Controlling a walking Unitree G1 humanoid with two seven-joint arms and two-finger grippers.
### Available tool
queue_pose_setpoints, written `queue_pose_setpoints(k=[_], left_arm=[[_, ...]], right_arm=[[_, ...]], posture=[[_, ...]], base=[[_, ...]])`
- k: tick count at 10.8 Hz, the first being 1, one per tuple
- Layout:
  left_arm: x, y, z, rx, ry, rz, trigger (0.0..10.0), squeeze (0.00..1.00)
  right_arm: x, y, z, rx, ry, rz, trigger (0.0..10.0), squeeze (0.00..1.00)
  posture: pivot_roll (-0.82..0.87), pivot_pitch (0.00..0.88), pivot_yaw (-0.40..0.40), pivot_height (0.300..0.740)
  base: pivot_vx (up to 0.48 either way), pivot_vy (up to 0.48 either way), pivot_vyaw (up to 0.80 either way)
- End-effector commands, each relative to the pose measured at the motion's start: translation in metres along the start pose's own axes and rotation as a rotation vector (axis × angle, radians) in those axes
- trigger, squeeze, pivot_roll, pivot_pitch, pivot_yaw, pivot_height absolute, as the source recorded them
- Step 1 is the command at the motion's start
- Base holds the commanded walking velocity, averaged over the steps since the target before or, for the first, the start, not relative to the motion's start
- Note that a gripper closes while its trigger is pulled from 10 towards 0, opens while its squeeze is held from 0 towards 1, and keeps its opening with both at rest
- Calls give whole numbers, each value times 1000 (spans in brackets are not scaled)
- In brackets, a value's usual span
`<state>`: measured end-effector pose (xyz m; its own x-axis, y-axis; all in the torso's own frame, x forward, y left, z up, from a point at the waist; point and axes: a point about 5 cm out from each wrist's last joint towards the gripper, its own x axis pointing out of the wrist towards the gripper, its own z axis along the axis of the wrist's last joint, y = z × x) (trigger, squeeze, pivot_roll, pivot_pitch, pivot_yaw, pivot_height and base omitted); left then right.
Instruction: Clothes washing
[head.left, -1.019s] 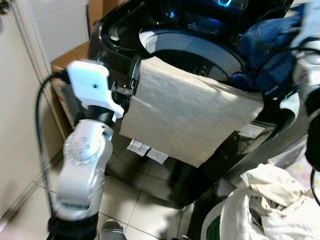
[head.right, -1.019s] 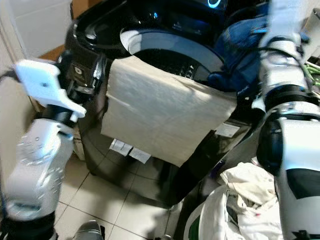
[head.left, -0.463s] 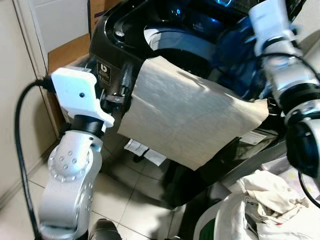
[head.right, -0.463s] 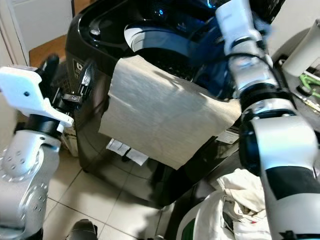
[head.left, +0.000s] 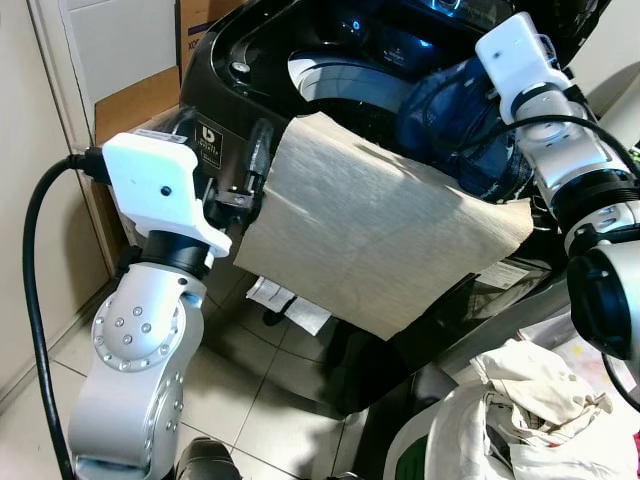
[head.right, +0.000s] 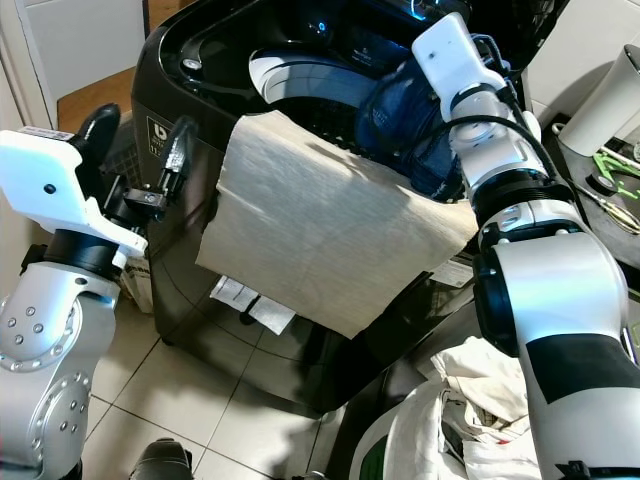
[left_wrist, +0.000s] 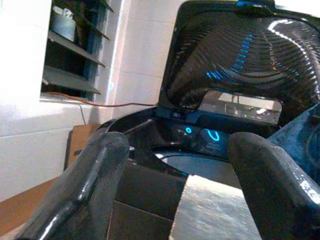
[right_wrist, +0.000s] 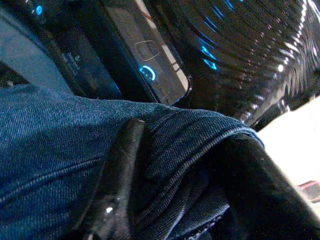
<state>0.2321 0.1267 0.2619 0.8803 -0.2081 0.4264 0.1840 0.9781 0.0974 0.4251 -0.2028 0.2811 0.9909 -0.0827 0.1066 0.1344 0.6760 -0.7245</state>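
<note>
A black top-loading washing machine (head.left: 222, 92) stands open, its drum opening (head.left: 335, 78) below the raised lid (left_wrist: 235, 55). A beige cloth (head.left: 370, 230) hangs over the front rim. My right gripper (right_wrist: 185, 185) is open in a blue denim garment (head.left: 450, 110), which lies bunched above the right side of the drum. The denim wraps the fingers (right_wrist: 117, 170). My left gripper (head.right: 140, 140) is open at the machine's front left corner, next to the beige cloth's edge, with nothing between its fingers (left_wrist: 85, 185).
A pile of white clothes (head.left: 530, 390) lies in a basket at the lower right. A cardboard box (head.left: 140, 100) sits between the machine and the white wall on the left. Tiled floor (head.left: 270, 400) runs in front of the machine.
My right arm has swung left and down, bringing the denim garment over the drum's right side. The left arm has barely moved. The camera shifted earlier.
</note>
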Motion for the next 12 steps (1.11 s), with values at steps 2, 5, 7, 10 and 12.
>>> queue_pose_setpoints(k=[2, 5, 7, 10, 12], left_arm=[[1, -14, 13, -66, -51, -110, 10000, 0], [0, -25, 8, -105, -27, -153, 10000, 0], [2, -24, 6, -113, -15, -148, 10000, 0], [3, -22, 2, -104, -5, -134, 10000, 0], [4, -22, 1, -102, -6, -133, 10000, 0]], right_arm=[[-1, -10, -13, 27, 59, -21, 10000, 1000], [-2, -7, -15, 94, 68, -5, 10000, 1000], [-2, -9, -17, 342, 93, -19, 10000, 1000], [2, -18, 1, 513, 42, -25, 10000, 1000], [3, -16, 7, 769, 40, 2, 10000, 1000]], posture=[[417, 0, -281, 740], [398, 0, -277, 740], [389, 0, -275, 740], [387, 0, -280, 740], [382, 0, -280, 740]], base=[[0, 0, 0], [0, 0, 0], [0, 0, 0], [0, 0, 0], [0, 0, 0]])
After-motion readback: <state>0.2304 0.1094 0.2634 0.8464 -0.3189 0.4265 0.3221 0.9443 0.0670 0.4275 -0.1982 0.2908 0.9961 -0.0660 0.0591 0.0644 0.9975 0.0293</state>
